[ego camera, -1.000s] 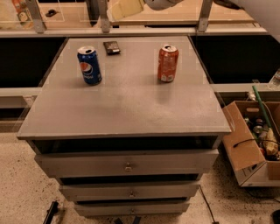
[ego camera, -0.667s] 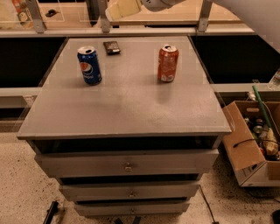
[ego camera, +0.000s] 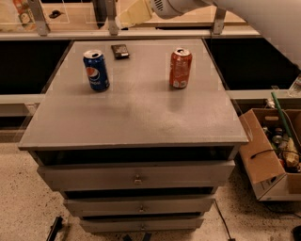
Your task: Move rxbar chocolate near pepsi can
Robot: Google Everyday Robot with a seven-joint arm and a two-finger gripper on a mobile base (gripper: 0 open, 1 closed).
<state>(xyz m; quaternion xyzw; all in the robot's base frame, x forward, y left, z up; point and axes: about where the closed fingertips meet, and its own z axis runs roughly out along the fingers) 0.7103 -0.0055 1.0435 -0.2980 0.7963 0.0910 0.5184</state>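
The rxbar chocolate [ego camera: 120, 51], a small flat dark bar, lies near the far edge of the grey table top [ego camera: 136, 113], left of centre. The pepsi can [ego camera: 96, 70], blue with the round logo, stands upright in front of and left of the bar, a short gap apart. My gripper [ego camera: 134, 14], cream-coloured, hangs at the top of the view, above and just behind the bar, touching nothing. The arm runs off to the upper right.
A red-orange soda can [ego camera: 180, 68] stands upright on the right side of the table. Drawers [ego camera: 137, 178] sit below the top. An open cardboard box [ego camera: 270, 157] with clutter stands on the floor at the right. A railing [ego camera: 70, 34] runs behind the table.
The gripper has come down slightly above the table's far edge. The bar and both cans have not moved.
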